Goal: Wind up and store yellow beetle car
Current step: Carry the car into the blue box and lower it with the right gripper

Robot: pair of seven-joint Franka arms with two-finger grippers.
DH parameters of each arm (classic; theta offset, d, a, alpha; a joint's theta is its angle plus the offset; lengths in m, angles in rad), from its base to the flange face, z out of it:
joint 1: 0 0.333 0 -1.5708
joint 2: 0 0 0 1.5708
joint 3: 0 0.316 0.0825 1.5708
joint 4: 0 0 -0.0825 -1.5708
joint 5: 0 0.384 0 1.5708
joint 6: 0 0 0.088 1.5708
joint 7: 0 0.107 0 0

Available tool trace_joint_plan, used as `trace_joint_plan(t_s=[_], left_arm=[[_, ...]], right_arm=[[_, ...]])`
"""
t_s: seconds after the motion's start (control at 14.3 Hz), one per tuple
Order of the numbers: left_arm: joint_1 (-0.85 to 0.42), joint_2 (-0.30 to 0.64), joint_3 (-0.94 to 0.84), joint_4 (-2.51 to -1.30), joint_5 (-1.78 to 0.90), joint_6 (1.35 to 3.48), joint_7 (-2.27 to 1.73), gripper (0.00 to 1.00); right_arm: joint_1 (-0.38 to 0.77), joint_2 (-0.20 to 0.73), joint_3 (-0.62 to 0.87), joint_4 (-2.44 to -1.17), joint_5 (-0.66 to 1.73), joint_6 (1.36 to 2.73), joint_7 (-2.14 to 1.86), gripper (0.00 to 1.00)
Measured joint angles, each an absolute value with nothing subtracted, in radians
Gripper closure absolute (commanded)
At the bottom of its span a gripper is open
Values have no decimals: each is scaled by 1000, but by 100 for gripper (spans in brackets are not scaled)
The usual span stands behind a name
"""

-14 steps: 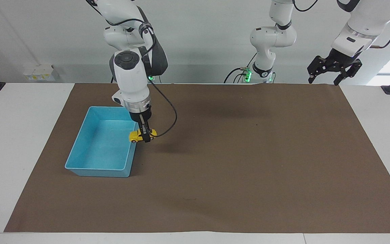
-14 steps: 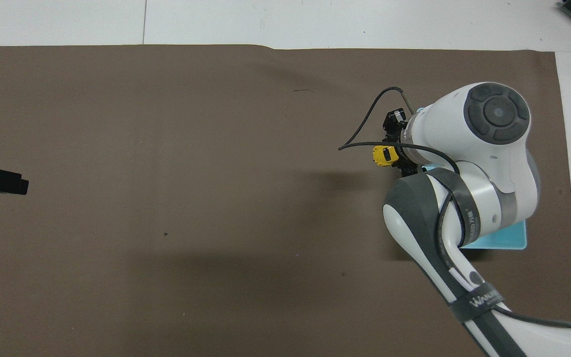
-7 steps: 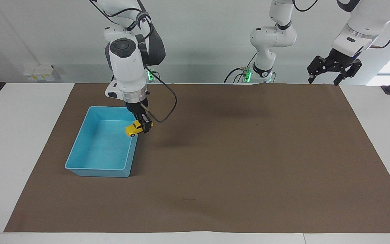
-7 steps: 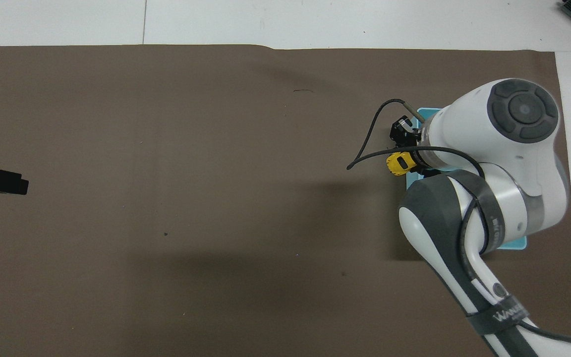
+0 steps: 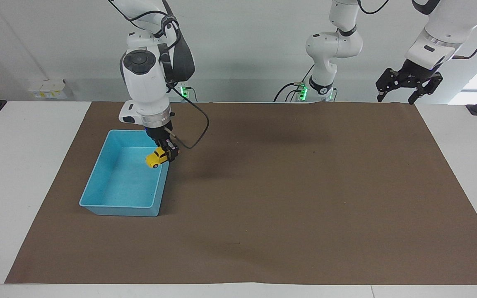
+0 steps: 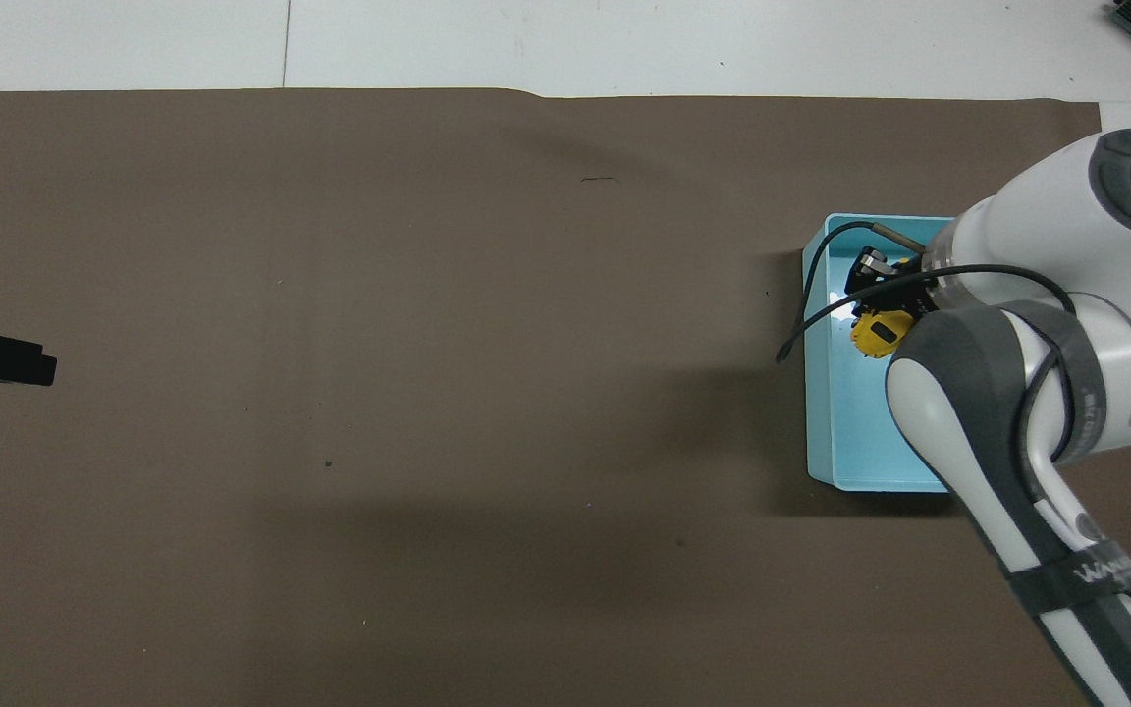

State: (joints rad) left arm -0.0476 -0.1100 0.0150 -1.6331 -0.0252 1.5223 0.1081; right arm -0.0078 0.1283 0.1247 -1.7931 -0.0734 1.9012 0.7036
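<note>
Your right hand has carried the car over the bin, clamped on it; left hand waits open; arm strap lettering unreadable.

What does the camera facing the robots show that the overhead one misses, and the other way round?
Only the facing view shows both grippers clearly, the left gripper waiting open above the mat's edge at its own end of the table, and that the yellow beetle car hangs in the air, not yet resting in the blue bin. Only the overhead view shows that the car is inside the bin's outline. Both show the right gripper shut on the car, the bin and the brown mat.
</note>
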Motion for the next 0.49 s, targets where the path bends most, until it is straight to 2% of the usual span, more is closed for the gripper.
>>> trace_joint_plan(t_s=[0.49], left_arm=[[-48,-110,15,-1633,-25,1522,108,0]], right_arm=[[-156,125,121,-1820,-73,1894,193,100]])
